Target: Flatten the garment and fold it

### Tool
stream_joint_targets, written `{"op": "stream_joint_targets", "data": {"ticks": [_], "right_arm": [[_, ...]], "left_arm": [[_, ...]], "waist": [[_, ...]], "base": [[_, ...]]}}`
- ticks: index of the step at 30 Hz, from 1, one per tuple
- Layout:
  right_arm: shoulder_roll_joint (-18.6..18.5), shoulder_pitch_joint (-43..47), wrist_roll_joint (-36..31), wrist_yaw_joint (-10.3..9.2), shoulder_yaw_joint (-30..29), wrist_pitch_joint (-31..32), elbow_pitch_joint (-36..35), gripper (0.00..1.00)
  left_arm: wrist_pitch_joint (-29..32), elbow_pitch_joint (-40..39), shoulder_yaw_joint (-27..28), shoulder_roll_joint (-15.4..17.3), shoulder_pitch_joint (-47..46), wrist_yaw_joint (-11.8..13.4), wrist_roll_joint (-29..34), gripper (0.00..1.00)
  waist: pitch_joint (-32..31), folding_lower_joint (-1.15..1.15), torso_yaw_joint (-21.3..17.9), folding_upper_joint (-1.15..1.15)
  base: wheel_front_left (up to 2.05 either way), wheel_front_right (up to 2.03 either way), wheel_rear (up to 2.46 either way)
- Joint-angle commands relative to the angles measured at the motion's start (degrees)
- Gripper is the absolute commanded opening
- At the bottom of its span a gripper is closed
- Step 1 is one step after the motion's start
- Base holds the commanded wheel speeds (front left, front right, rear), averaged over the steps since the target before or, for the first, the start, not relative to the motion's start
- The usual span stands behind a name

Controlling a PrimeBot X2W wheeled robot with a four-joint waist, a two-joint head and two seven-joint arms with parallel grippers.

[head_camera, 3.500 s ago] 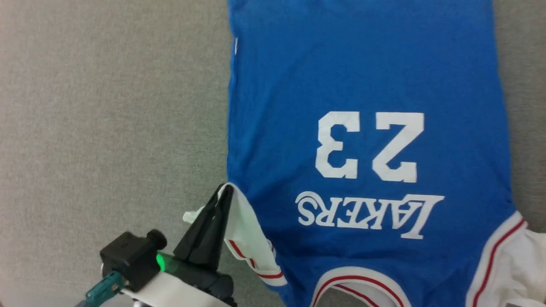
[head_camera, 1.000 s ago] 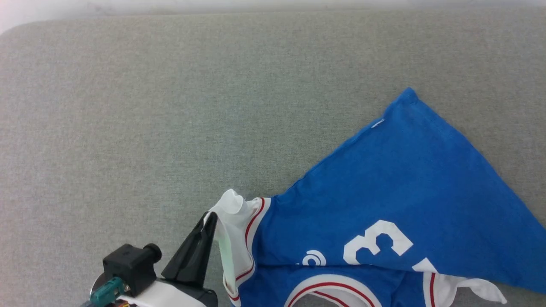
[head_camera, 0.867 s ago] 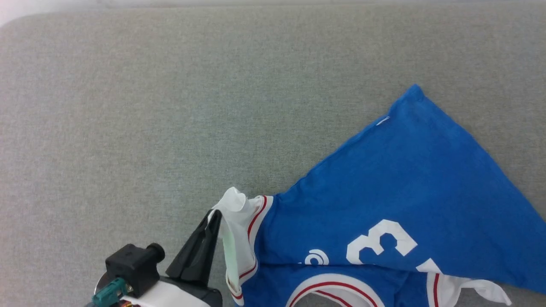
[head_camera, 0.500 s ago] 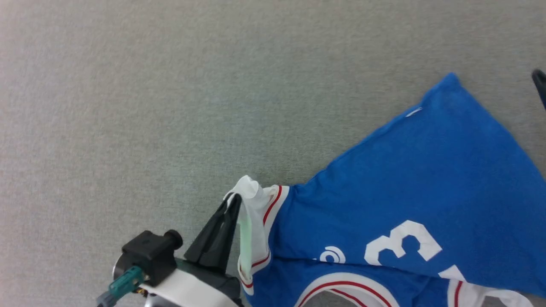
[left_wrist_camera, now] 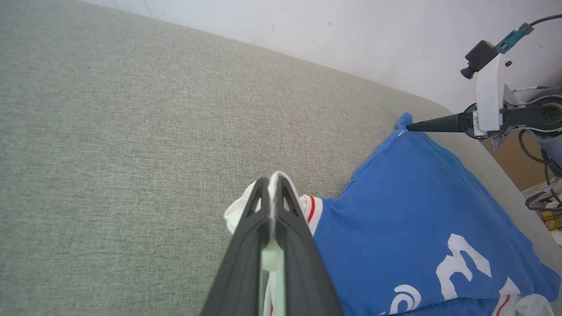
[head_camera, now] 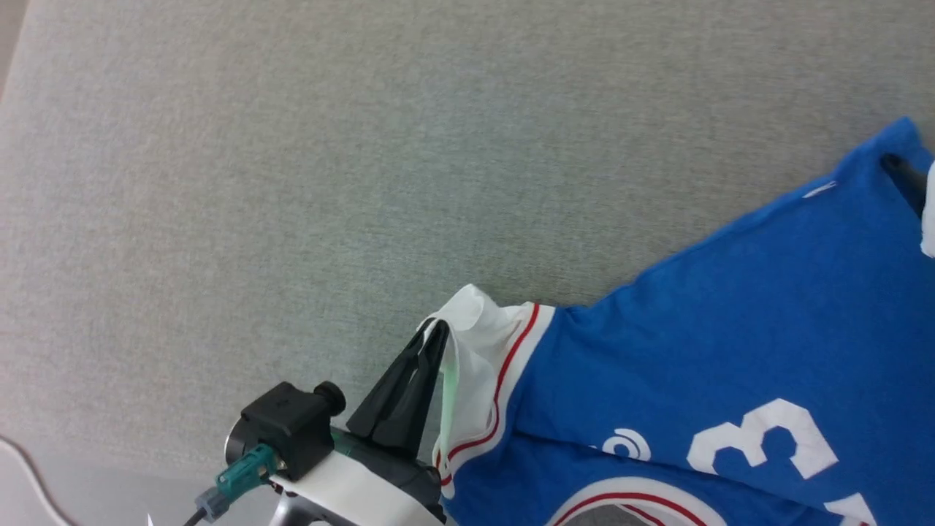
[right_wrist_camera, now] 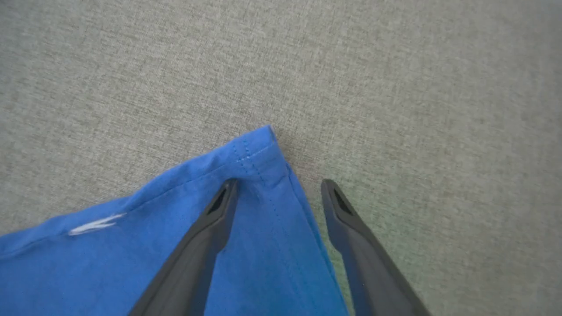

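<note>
The garment (head_camera: 716,343) is a royal-blue T-shirt with white print, lying crumpled into a triangle on the grey cushion. My left gripper (head_camera: 437,330) is shut on its white sleeve (head_camera: 478,343), which has red trim, and holds that sleeve slightly lifted. The left wrist view shows the pinch (left_wrist_camera: 273,181) and the garment (left_wrist_camera: 408,193) stretching away to its far hem corner. My right gripper (right_wrist_camera: 278,183) is open and straddles that hem corner (right_wrist_camera: 259,149). One finger is over the blue cloth and the other is over bare cushion. Its dark tip (head_camera: 902,174) enters the head view at the right edge.
The grey fabric surface (head_camera: 292,183) spreads wide to the left and behind the garment. A white wall (left_wrist_camera: 351,30) stands behind its rounded far edge. A pale floor strip with a white cable (head_camera: 29,482) lies at the lower left.
The head camera has swung, shifting the whole picture right. The right gripper's finger has come in at the right edge and reached the garment's far hem corner. The left gripper still pinches the sleeve.
</note>
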Motion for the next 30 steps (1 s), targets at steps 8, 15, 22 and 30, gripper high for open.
{"op": "stream_joint_targets", "data": {"ticks": [8, 15, 22, 30], "right_arm": [[-0.42, 0.18, 2.67, -0.05, -1.10, 4.52, 3.50, 0.00], [2.07, -0.22, 2.40, -0.05, -3.49, -4.57, 2.21, 0.00], [6.97, -2.50, 1.50, -0.05, -6.54, -17.63, 1.00, 0.00], [11.01, -8.49, 0.49, -0.05, -6.97, -26.07, 1.11, 0.00]], "left_arm": [[-0.67, 0.37, 0.28, -0.15, -1.35, -0.05, 0.16, 0.00], [-0.54, 2.51, 1.12, 0.90, -4.39, -1.22, 0.32, 0.00], [-1.38, 5.08, 6.85, 3.67, -12.73, 0.75, 4.33, 0.00], [4.99, 9.84, 11.04, 8.07, -29.62, 0.57, 7.95, 0.00]], "waist": [[1.83, -0.01, 0.85, 0.00], [-1.41, -0.01, -1.84, 0.00], [-8.53, -0.01, -5.59, 0.00], [-15.89, -0.01, -9.40, 0.00]], "base": [[0.00, 0.00, 0.00], [0.00, 0.00, 0.00], [0.00, 0.00, 0.00], [0.00, 0.00, 0.00]]}}
